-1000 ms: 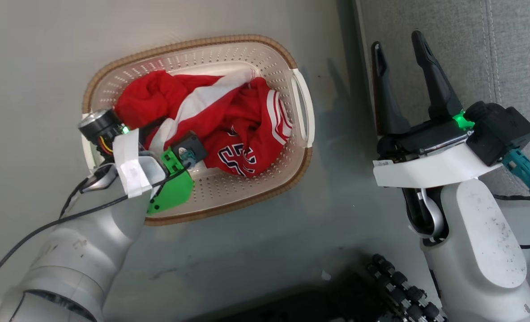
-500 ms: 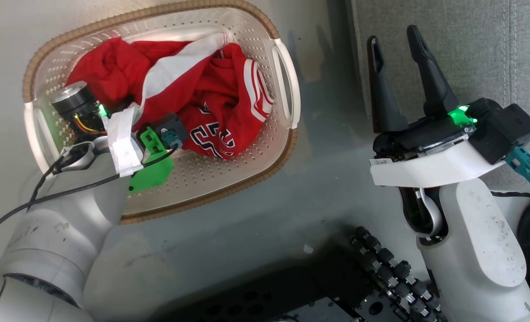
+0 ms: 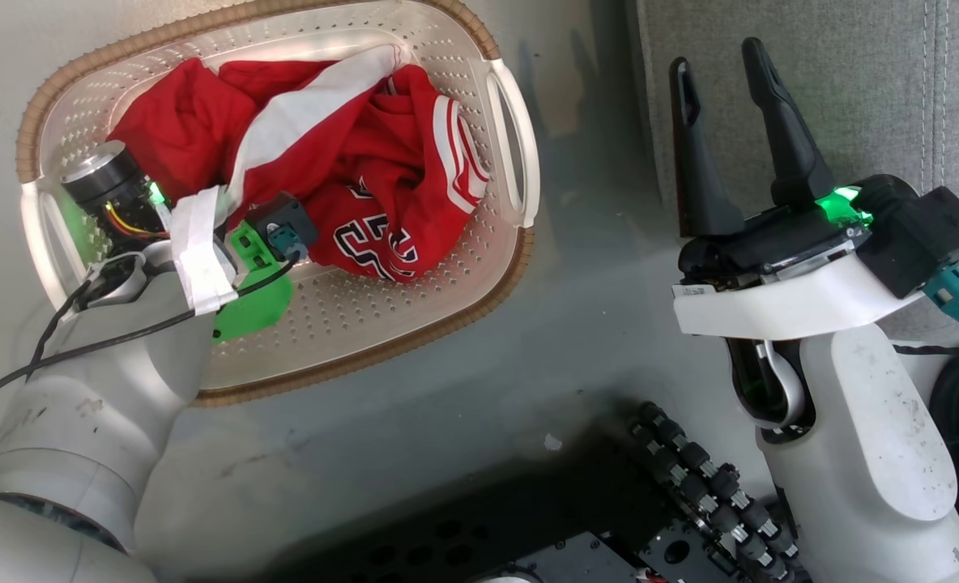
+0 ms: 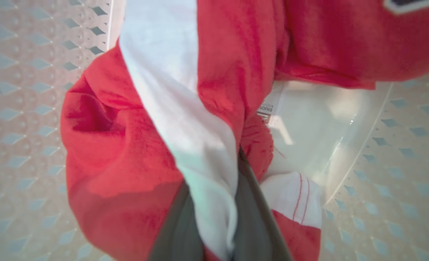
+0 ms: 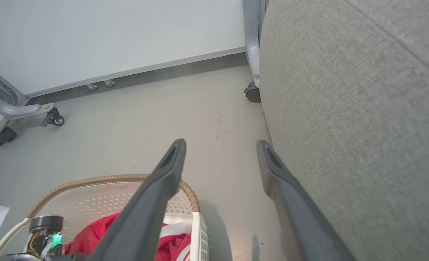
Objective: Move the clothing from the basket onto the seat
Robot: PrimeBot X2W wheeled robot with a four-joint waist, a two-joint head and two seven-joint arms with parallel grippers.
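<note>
The clothing [image 3: 326,154] is a bunched red heap with white stripes and numerals, lying in the cream perforated basket [image 3: 415,340] on the floor. My left arm reaches down into the basket's left end. In the left wrist view my left gripper [image 4: 214,188] is shut on the clothing, with a white stripe [image 4: 185,108] pinched between the dark fingers [image 4: 252,217]. My right gripper [image 3: 718,61] stands open and empty to the right of the basket, in front of the grey seat [image 3: 852,81]. The right wrist view has its fingers spread [image 5: 221,144] beside the seat [image 5: 345,108], above the basket rim [image 5: 102,179].
The basket stands on a grey floor [image 3: 593,324], with a narrow strip between it and the seat. My dark wheeled base [image 3: 690,486] fills the bottom of the head view. Castored metal frames [image 5: 252,90] [image 5: 51,117] stand near the far wall.
The head camera has moved, so the basket now sits further up and left in the picture. My left wrist has sunk a little deeper into the basket. The right arm has lowered a little.
</note>
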